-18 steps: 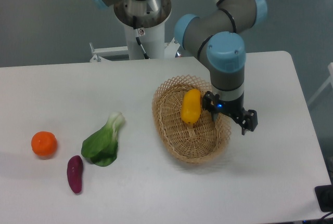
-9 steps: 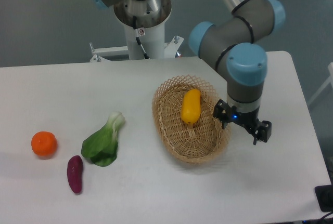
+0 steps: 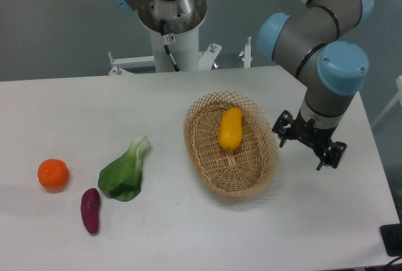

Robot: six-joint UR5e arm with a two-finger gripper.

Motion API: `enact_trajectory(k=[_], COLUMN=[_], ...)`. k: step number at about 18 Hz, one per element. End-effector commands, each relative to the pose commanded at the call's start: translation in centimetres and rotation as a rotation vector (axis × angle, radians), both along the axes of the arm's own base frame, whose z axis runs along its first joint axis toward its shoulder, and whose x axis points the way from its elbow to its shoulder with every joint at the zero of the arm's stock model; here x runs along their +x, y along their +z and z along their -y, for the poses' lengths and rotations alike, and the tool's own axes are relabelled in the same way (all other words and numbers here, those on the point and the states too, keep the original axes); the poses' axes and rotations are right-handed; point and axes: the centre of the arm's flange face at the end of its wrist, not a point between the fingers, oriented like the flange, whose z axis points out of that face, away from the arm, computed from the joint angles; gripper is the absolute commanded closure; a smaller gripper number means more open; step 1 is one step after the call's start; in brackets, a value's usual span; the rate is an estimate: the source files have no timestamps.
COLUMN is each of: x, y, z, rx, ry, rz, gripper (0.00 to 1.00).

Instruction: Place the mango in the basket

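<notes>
The mango [image 3: 230, 127], smooth and yellow-orange, lies inside the oval tan wicker basket [image 3: 207, 158], in its far half. My gripper [image 3: 307, 147] hangs above the table just right of the basket's right rim, clear of the mango. Its fingers are spread apart and hold nothing.
A bok choy [image 3: 125, 170] lies left of the basket. A round orange tangerine [image 3: 53, 174] and a purple sweet potato [image 3: 90, 210] lie at the front left. The robot's base [image 3: 171, 13] stands at the back. The table's right edge is close to the gripper.
The gripper has moved to the right, away from the basket's inside and past its right rim. The mango stays lying in the basket.
</notes>
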Motion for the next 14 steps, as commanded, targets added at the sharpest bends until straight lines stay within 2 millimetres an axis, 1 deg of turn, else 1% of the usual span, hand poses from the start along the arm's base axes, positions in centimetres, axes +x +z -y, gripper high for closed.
enact_trajectory(k=[2, 4, 14], x=[-0.35, -0.65, -0.53], y=[-0.19, -0.27, -0.49], z=[0.53, 0.6, 0.68], rx=[-0.003, 0.004, 0.002], ry=[-0.018, -0.018, -0.018], rz=[-0.002, -0.014, -0.013], gripper=[0.0, 0.0, 0.0])
